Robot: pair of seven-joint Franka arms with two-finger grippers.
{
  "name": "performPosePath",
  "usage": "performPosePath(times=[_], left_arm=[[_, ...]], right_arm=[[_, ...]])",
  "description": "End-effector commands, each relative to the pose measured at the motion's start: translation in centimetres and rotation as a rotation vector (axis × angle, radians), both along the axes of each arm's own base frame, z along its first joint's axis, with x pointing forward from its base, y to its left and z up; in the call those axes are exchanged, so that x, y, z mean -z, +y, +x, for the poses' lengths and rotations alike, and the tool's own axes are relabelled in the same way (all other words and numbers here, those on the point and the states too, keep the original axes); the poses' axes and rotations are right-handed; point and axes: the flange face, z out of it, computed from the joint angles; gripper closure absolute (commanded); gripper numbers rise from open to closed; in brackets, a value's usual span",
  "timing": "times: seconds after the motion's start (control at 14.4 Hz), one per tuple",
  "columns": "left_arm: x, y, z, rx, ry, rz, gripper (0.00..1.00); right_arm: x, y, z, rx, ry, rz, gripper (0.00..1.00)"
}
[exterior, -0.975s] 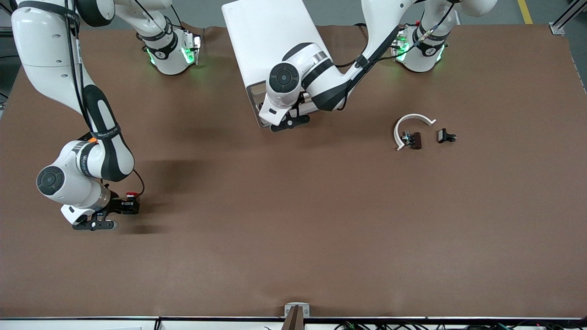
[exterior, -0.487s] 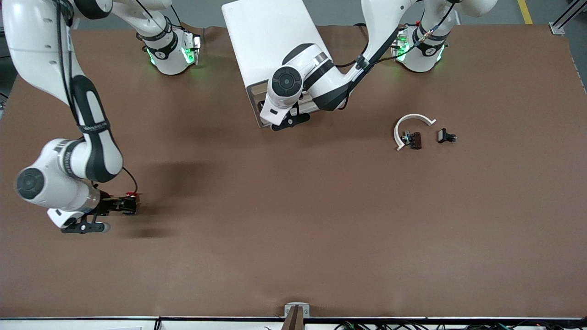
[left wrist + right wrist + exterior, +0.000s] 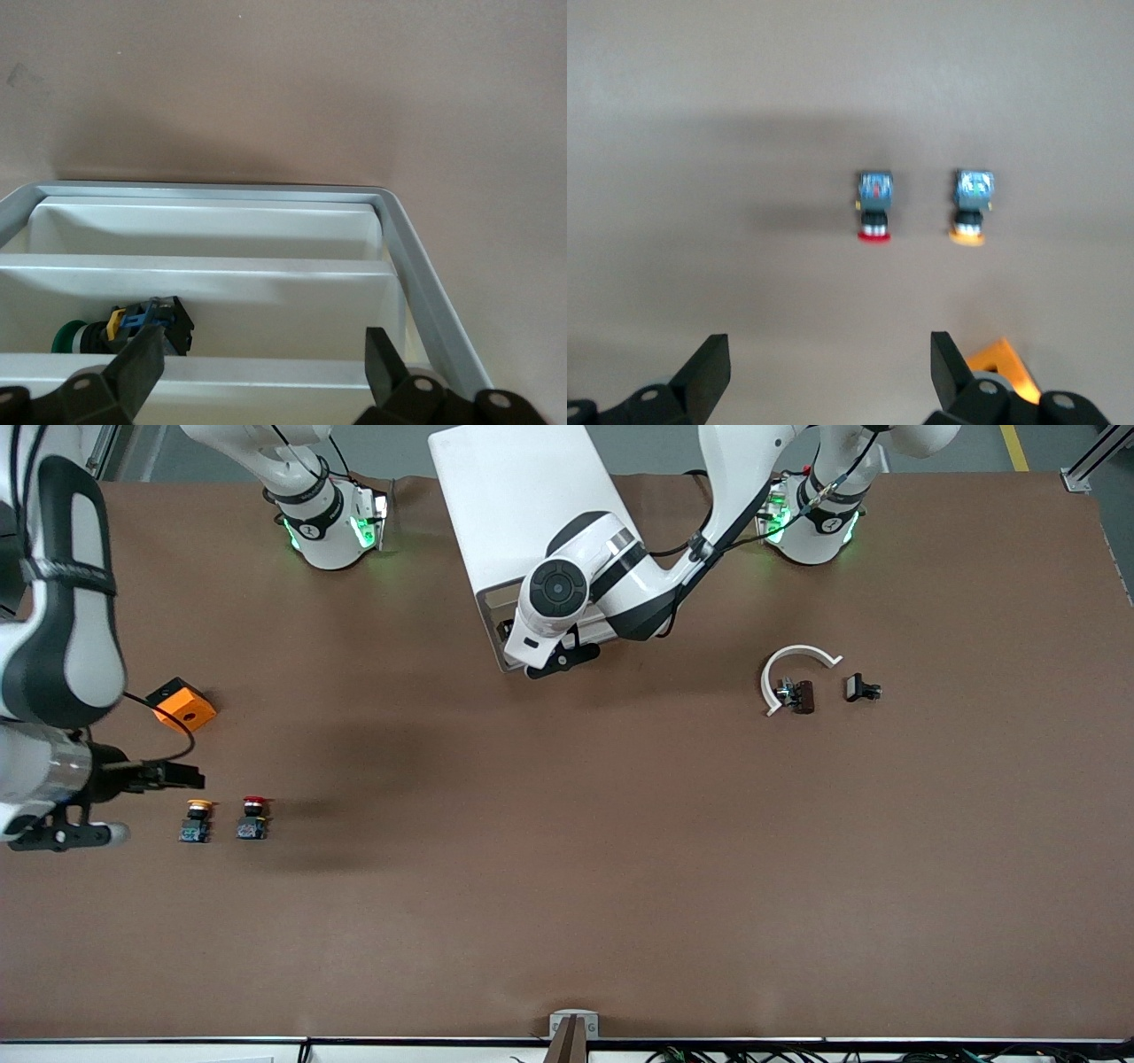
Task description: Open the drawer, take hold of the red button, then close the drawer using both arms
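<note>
While lying on its side on the counter [image 3: 567,886] near the right arm's end, the red button [image 3: 252,818] is just beside a yellow button [image 3: 196,820], apart. An orange block [image 3: 182,705] lies farther back. Bare counter spreads around. The right pincer [image 3: 182,778] hovers empty, jaws wide. The left pincer [image 3: 266,354], wide and empty, hangs over the open drawer [image 3: 416,274], where a green button [image 3: 124,328] lies.

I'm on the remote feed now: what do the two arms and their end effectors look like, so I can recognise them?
Both arms are glossy white with rounded segments and black joint rings; black cables run along them. The left arm has a round black cap at its wrist, and both bases glow green. Each end effector, left and right, is black with two flat fingers.
</note>
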Motion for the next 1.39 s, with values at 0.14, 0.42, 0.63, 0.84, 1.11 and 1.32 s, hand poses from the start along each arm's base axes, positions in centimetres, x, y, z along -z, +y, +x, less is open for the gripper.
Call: performPosePath(times=[0.14,0.42,0.63,0.84,1.11,1.32], left_arm=[[-1.0,0.5,0.6,-0.031,-0.004,-0.008,0.0],[-3.7,3.0,4.6,-0.092,-0.045,-0.038,0.0],[-6.0,5.6,7.8,-0.088,-0.153,-0.015,0.0],[-9.1,9.0,10.6,-0.137,-0.187,-0.017,0.0],[-11.8,14.5,13.3,-0.046,-0.197,0.029,0.0],[-13.2,17.1,15.0,0.044,-0.207,0.037,0.0]], right_arm=[[-6.7,-0.9,-0.3,0.037,0.019,-0.041,0.0],[-10.7,-2.1,-0.3,0.052,-0.054,-0.056,0.0],[-12.8,-2.9,-0.8,0.059,-0.095,-0.047,0.0],[-14.3,-1.7,-2.1,0.078,-0.064,-0.025,0.0],[-18.6,-1.8,-6.0,0.097,-0.089,-0.014,0.0],[-21.0,-1.8,-9.8,0.088,-0.097,-0.007,0.0]])
